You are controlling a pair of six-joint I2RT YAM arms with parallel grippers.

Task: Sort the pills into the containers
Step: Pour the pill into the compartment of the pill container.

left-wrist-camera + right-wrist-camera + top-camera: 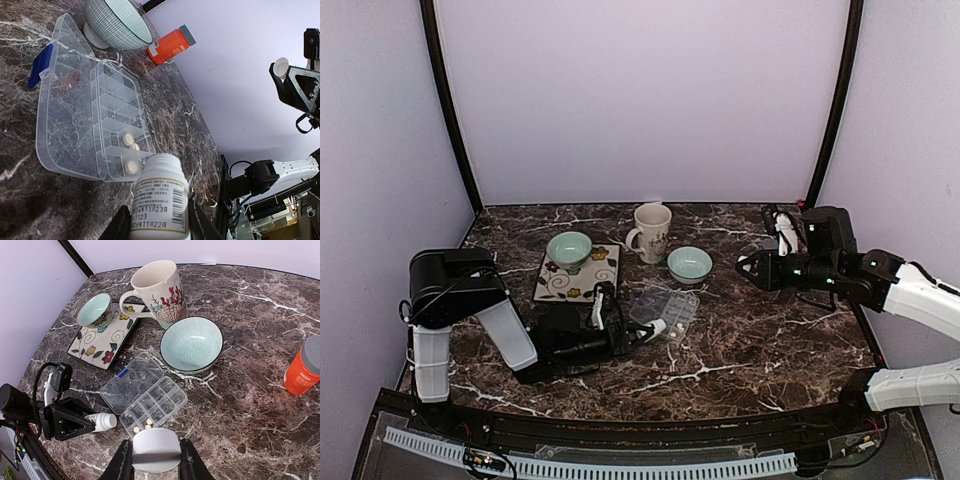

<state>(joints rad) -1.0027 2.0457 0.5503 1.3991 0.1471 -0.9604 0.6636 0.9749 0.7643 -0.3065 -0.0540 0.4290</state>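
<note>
Pills [131,167]: tiny, hard, light tablets that are likely to roll and bounce. They look too small for a pincer to pinch, so tipping them from the white bottle [160,197] is the better way to move them.

The bottle is stiff, light plastic with a smooth label. It is best held mid-body, which is where the left pincer [160,222] has it now. Both fingers are clamped on its sides, and its open mouth points at the pill box [145,395].

The box is thin clear plastic and light, so it would slide if bumped. It sits mid-counter [250,405] just in front of the left pincer. Its lid [65,100] is folded flat beside two rows of compartments [117,107].

The right pincer [156,461] is closed on the white cap [156,447]. It hangs above the counter's right side, well apart from the box.

Counts:
- Pills visible: 3, all in the box's end compartments nearest the bottle. Two sit close together, and I can't tell if they share a cell.
- Pill box: 1
- White bottle: 1
- Cap: 1
- Orange bottle [302,370]: 1, capped, at the far right
- Pale green bowls [191,343]: 2, one beside the box and one on the floral tray [107,342]
- Mug [157,292]: 1
</note>
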